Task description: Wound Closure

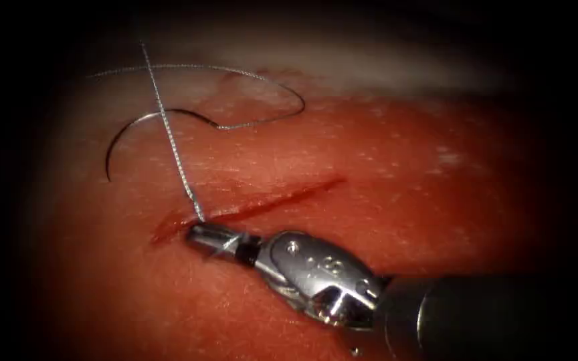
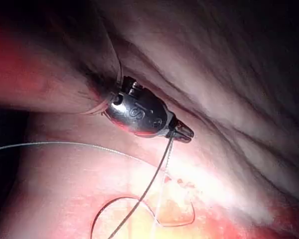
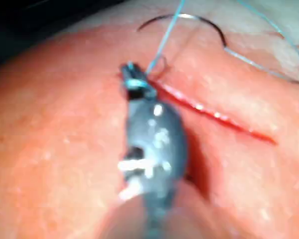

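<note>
Right tool (image 1: 199,233) at the left end of the cut (image 1: 249,208), jaws closed on the thread (image 1: 172,150). Needle (image 1: 138,130) lying free on the tissue (image 1: 382,200), beyond the cut, not in the flesh, with thread looping from its tail.

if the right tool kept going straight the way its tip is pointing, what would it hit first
Most likely the tissue at the left end of the cut. The right tool points left, shut on the thread at that end. The needle lies free on the tissue beyond, off that line. Depth is unclear.
</note>
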Controlling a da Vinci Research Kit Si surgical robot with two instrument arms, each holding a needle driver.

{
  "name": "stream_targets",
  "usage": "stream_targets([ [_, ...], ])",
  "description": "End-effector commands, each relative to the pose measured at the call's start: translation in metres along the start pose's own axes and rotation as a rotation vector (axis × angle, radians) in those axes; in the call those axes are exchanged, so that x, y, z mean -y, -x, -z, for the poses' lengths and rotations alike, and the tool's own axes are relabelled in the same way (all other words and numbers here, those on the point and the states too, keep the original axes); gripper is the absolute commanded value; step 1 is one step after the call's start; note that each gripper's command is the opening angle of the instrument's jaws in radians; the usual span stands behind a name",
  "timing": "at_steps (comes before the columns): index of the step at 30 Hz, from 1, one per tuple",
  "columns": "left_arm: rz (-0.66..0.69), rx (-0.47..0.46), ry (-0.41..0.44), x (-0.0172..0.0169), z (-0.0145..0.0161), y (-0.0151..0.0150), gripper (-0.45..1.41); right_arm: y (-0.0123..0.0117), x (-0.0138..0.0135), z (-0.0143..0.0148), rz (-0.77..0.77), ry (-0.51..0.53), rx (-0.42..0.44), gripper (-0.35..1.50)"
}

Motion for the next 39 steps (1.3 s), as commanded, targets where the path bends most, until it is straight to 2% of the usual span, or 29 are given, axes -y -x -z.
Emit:
stream_targets([
  [1,-0.021,0.007,-0.005,0.0003,-0.0011,0.0002,-0.35,0.0021,0.0011,0.0008,0.003,-0.001,0.008,-0.35],
  [6,-0.057,0.012,-0.012,0.0018,-0.0018,-0.0011,-0.35,0.0026,0.0022,0.0018,0.005,-0.009,0.011,-0.35],
  [15,-0.123,0.06,-0.009,0.0043,-0.0013,-0.0029,-0.35,0.0035,0.0031,0.003,0.011,-0.016,0.012,-0.35],
  [18,-0.171,0.087,-0.013,0.0051,-0.0019,-0.0035,-0.35,0.0036,0.0037,0.0032,0.01,-0.017,0.012,-0.35],
  [23,-0.252,0.122,-0.028,0.0086,-0.0033,-0.0061,-0.35,0.0035,0.0044,0.0034,0.009,-0.016,0.015,-0.35],
  [25,-0.333,0.166,-0.023,0.0108,-0.0045,-0.0076,-0.35,0.0034,0.0048,0.0034,0.006,-0.016,0.013,-0.35],
  [32,-0.496,0.262,0.004,0.011,-0.007,-0.0078,-0.35,0.0031,0.0053,0.0032,0.004,-0.015,0.013,-0.35],
  [39,-0.596,0.309,-0.071,0.0146,-0.0062,-0.01,-0.35,0.0037,0.006,0.0038,0.007,-0.021,0.011,-0.35],
])
